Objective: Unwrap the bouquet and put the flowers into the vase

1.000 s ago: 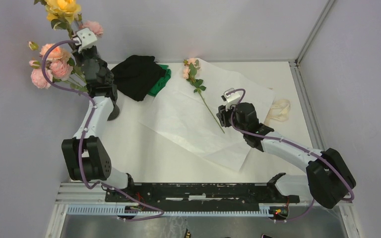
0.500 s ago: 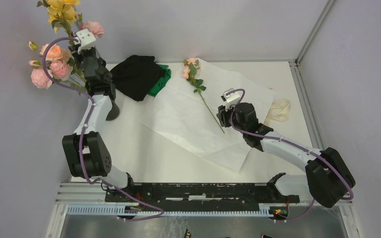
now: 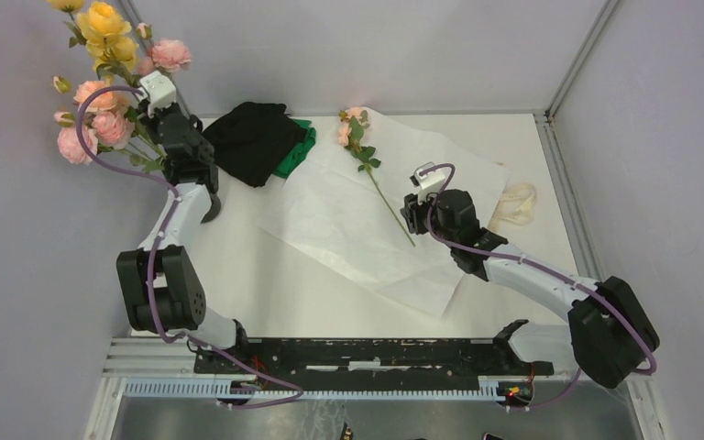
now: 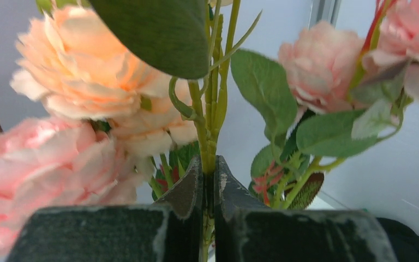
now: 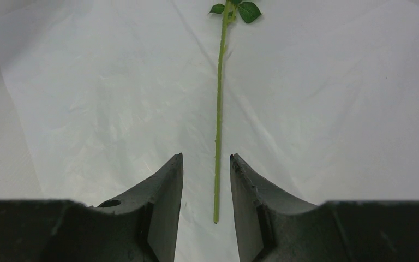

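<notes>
Flowers (image 3: pixel 92 124) hang high at the far left, stems pinched tight in the left jaws. The vase (image 3: pixel 209 208) stands half hidden beside that arm. Placing is in hand; next, the stems likely need lowering into its narrow mouth. Rightward, the right jaws stand part open well above a lone stem (image 5: pixel 218 109) on the white paper (image 3: pixel 330 220).

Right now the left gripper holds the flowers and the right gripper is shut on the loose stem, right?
No: the right gripper is open, jaws well above the loose stem without touching, per the right wrist view. The left gripper does hold the flowers.
</notes>
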Motion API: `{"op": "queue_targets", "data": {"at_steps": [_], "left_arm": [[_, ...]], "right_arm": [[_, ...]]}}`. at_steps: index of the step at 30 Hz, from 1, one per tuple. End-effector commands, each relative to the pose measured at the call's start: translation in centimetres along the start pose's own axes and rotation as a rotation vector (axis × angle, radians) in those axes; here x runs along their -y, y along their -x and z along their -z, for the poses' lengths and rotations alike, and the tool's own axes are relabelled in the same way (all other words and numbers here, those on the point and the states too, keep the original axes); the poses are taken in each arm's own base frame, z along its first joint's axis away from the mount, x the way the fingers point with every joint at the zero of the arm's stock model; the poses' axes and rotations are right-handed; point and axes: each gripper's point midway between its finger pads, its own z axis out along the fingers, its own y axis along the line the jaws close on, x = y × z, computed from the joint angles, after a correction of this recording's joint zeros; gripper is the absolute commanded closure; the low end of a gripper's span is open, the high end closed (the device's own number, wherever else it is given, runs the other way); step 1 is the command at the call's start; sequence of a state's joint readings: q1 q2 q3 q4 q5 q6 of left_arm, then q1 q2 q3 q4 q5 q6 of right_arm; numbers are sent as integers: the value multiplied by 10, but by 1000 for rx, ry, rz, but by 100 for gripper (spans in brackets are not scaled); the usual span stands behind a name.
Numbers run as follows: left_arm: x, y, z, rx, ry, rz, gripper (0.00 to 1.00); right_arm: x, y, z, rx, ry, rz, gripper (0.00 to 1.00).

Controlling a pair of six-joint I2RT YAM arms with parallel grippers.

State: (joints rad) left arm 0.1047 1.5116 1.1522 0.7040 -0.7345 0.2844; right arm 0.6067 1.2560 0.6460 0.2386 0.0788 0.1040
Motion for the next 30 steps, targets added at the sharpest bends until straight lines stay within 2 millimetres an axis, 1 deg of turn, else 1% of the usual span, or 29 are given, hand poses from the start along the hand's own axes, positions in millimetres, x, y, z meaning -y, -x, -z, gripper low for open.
{"op": "queue_targets", "data": {"at_steps": [1, 4, 5, 6, 8, 9, 11, 12, 15, 19, 22, 24, 25, 26, 30], "left_arm": [[-5, 7, 13, 3, 30, 104, 98], [-7, -1, 19, -15, 43, 106, 97], [-8, -2, 21, -20, 57, 108, 92], [-10, -2, 22, -24, 72, 108, 80], [-11, -1, 24, -25, 93, 108, 44], [-11, 0, 25, -23, 94, 111, 30], [-12, 4, 26, -22, 103, 132, 6], [-14, 5, 27, -22, 111, 146, 2], [-20, 9, 29, -38, 145, 185, 0], [-22, 10, 34, -81, 172, 227, 0], [-11, 15, 40, -102, 121, 278, 0], [5, 17, 50, -146, 70, 299, 0], [8, 15, 54, -175, 61, 290, 0], [12, 11, 57, -210, 53, 320, 0], [23, -10, 72, -317, 8, 340, 0]], "right_arm": [[-2, 21, 7, 71, 15, -8, 57], [-3, 20, 7, 72, 24, -14, 57], [-4, 19, 7, 73, 26, -14, 57], [-4, 19, 8, 72, 25, -14, 57], [-4, 18, 8, 71, 28, -14, 57], [-4, 18, 9, 72, 27, -14, 57], [-4, 18, 10, 75, 28, -14, 57], [-4, 18, 10, 76, 27, -15, 57], [-4, 19, 11, 78, 29, -15, 57], [-4, 18, 11, 76, 31, -16, 57], [-4, 18, 10, 76, 31, -16, 57], [-4, 17, 9, 74, 30, -16, 57], [-5, 17, 9, 74, 31, -16, 57], [-4, 16, 9, 69, 30, -15, 57], [-4, 16, 9, 67, 30, -13, 57]]}}
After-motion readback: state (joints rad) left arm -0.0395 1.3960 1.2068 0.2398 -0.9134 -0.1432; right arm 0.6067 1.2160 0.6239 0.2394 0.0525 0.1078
